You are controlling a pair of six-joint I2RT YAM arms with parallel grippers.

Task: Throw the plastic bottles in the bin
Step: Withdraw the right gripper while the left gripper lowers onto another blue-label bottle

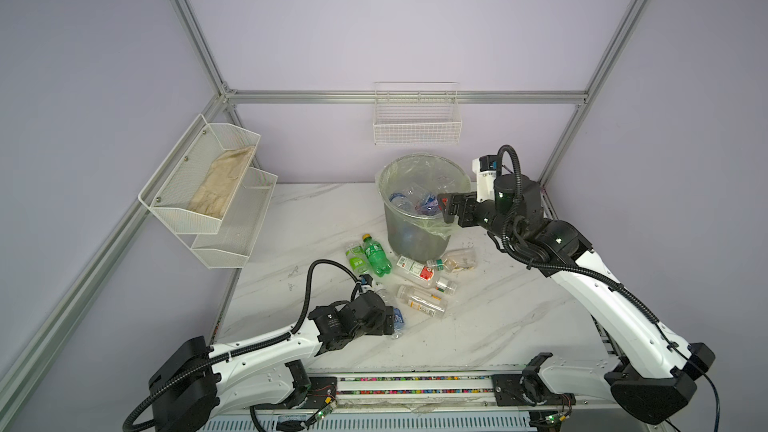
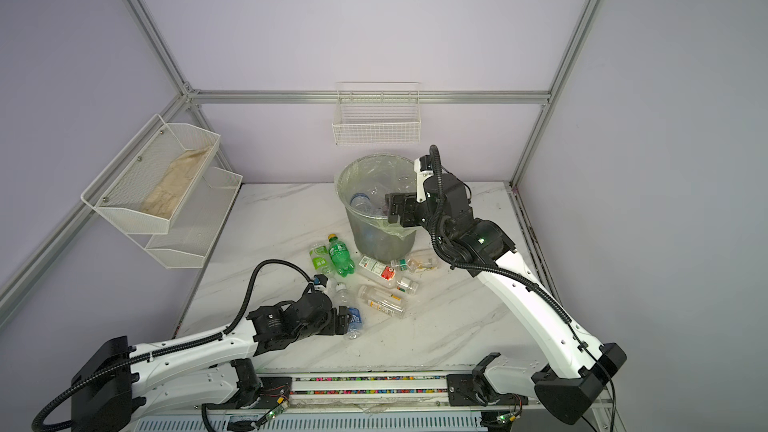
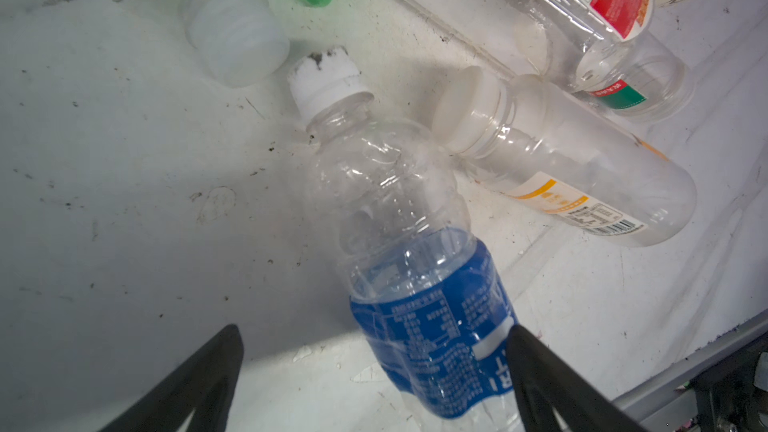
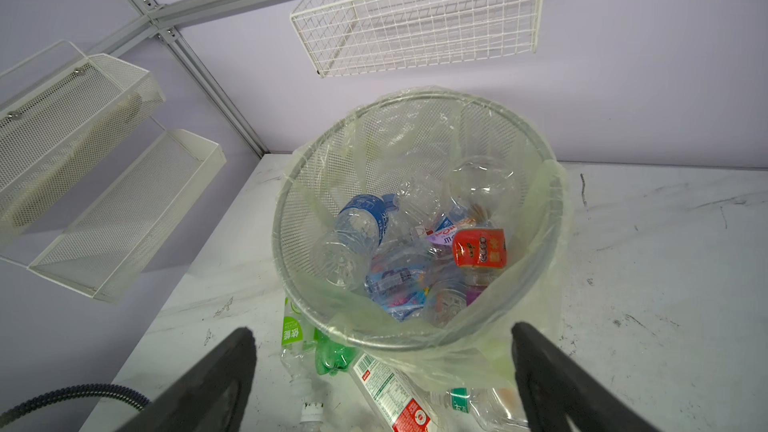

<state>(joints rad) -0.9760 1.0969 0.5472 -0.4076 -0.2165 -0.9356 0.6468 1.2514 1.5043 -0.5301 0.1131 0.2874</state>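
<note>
Plastic bottles (image 1: 415, 271) in two lots: several loose on the white table (image 1: 519, 317) on the near side of the bin, others already down inside it.

At the left, left gripper (image 3: 374, 330) low over the blue-label bottle (image 3: 409, 251), jaws spread wide, nothing clasped. Bottle on its side, long axis near to far, white cap at the far end, base nearest. Crosses the line between the fingers, so well placed for a squeeze across the label. Off-centre in the gap, though: label edge right at one fingertip, the other fingertip well clear. Probably calls for a small sideways shift before closing.

Just right of it, orange-label bottle (image 3: 582, 184), cap beside the blue-label bottle's shoulder, perhaps touching; likely to get nudged.

Farther right and far, bin (image 1: 409, 236), upright.

At the right, right gripper (image 4: 380, 328) over the right side of the bin's mouth, fingers released and empty. Left arm plainly the nearer to the blue-label bottle.
</note>
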